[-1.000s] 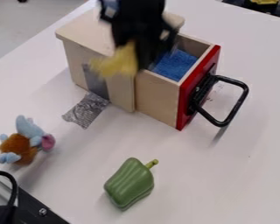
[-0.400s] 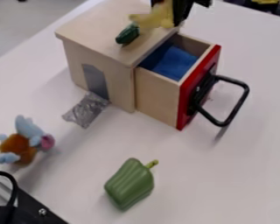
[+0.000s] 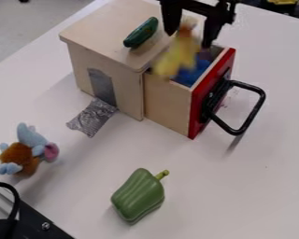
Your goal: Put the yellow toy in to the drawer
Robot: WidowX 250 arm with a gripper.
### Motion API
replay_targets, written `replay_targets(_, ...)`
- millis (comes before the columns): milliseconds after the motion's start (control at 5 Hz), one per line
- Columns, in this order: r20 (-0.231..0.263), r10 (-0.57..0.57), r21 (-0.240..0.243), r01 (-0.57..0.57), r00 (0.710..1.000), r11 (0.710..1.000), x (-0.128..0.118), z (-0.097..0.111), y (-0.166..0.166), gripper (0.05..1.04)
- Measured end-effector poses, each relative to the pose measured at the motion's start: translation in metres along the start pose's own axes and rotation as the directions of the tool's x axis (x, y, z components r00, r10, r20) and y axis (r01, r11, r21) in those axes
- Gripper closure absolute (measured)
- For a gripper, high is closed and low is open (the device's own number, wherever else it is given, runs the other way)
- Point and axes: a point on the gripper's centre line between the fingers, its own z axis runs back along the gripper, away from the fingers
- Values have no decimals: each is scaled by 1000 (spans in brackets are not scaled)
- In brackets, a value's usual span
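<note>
One white surface (image 3: 239, 186) is carrying one pale wooden box (image 3: 102, 39), whose one red-fronted wooden drawer (image 3: 167, 100) is standing open to the right. One black two-finger gripper (image 3: 188, 40) is hanging above, its jaws spreading wide. One yellow toy (image 3: 177, 58) is showing between and below them, over the drawer's left part, its long axis slanting far-right to near-left. One green plastic-looking pepper (image 3: 138, 196), one blue-and-brown plush toy (image 3: 22, 156) and one dark-green cucumber (image 3: 141, 32) are lying apart.
</note>
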Motion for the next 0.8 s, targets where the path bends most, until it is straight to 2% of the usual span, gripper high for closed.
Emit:
replay_targets(400,15,23,47,-24,1000,999,8,17,5,86)
replay_targets(600,18,-47,29,46,999,999,18,42,-4,86)
replay_targets(800,5,-69,27,69,998,997,18,41,-8,85)
